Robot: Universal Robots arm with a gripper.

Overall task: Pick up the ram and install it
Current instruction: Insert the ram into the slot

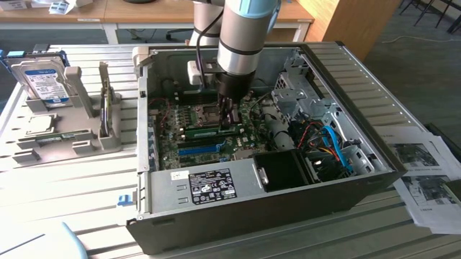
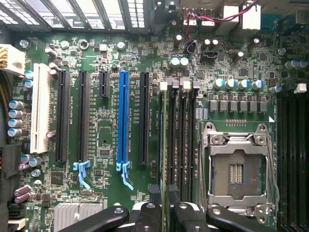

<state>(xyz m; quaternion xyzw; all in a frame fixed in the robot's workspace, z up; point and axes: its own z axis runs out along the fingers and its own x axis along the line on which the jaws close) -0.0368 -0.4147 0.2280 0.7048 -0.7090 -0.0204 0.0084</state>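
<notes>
The ram (image 1: 213,130) is a thin green stick standing on edge on the motherboard (image 1: 173,154) inside the open computer case (image 1: 346,70). My gripper (image 1: 230,120) comes straight down on it, and its black fingers (image 2: 147,215) are shut on the stick's sides. In the wrist view the ram (image 2: 165,159) shows edge-on between the fingers of the gripper (image 2: 166,215). It is lined up along the row of black memory slots (image 2: 182,140), beside the empty processor socket (image 2: 236,169). Whether it is fully seated in a slot I cannot tell.
A blue slot (image 2: 123,116) and several black slots lie beside the memory slots. Cables (image 1: 327,143) and a black shroud (image 1: 284,170) fill the case's right. On the exterior view's left, a grey holder (image 1: 68,137) carries a hard drive (image 1: 45,81) and a square chip (image 1: 40,123). Papers (image 1: 425,172) lie right.
</notes>
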